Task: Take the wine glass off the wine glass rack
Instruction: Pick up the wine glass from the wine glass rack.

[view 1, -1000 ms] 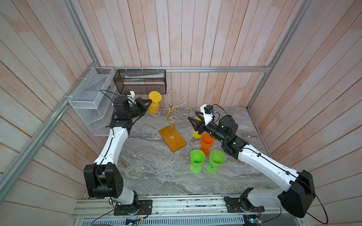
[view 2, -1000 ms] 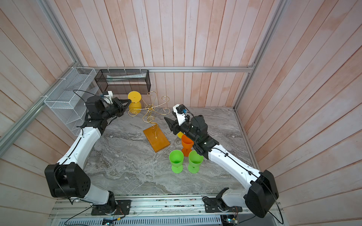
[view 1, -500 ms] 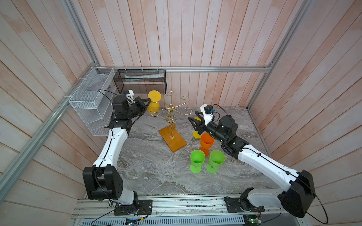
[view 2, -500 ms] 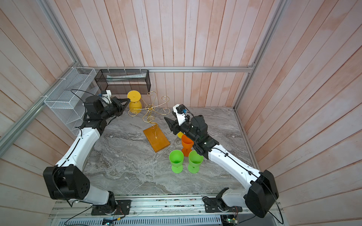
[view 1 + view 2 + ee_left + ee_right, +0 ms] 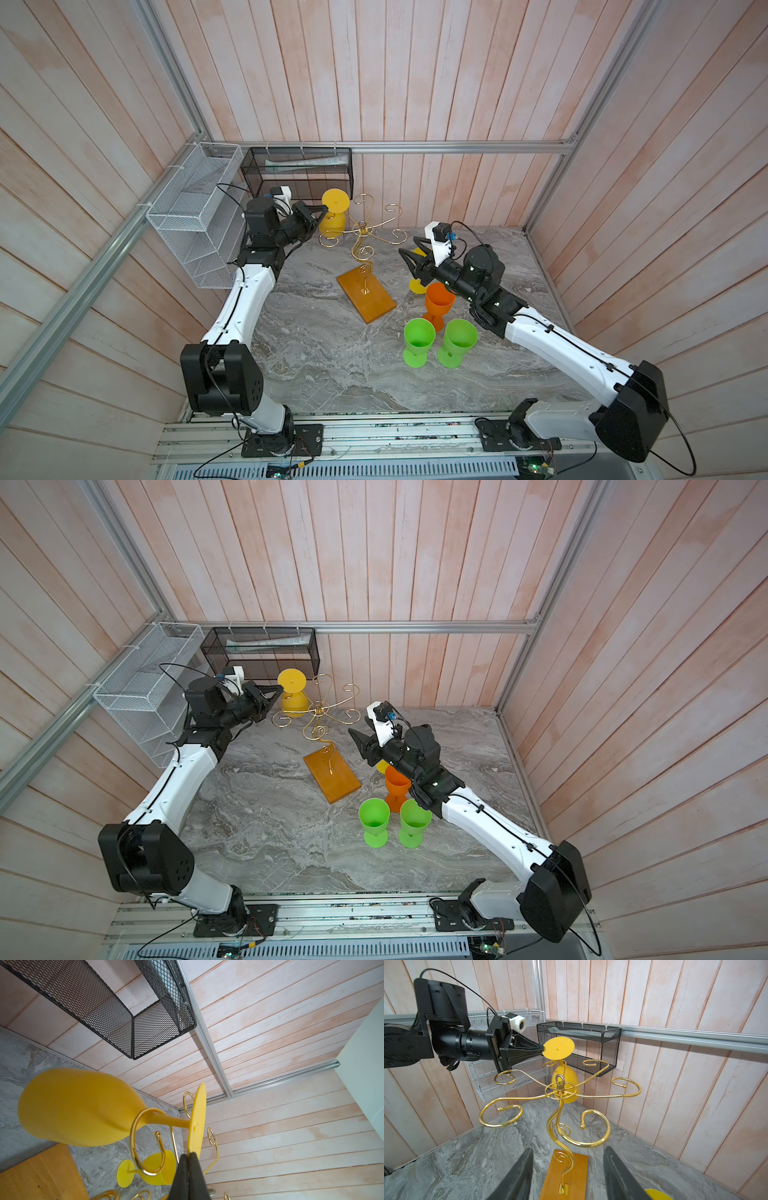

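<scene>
L gripper [image 5: 541,1049] is pressed tight on the foot rim of the yellow wine glass [image 5: 331,222]. The glass hangs bowl-down at the back of the wine glass rack [image 5: 366,299], stem inside a gold curl. R gripper [image 5: 409,246] is spread, empty, facing the rack. Orange glass [image 5: 438,301] and 2 green glasses [image 5: 419,336] stand nearby on the table [image 5: 316,353].

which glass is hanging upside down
The yellow glass at the back: it hangs bowl-down from the gold rack, foot pinched by the left gripper. The green glasses, orange glass and other yellow glass stand upright on the table.
</scene>
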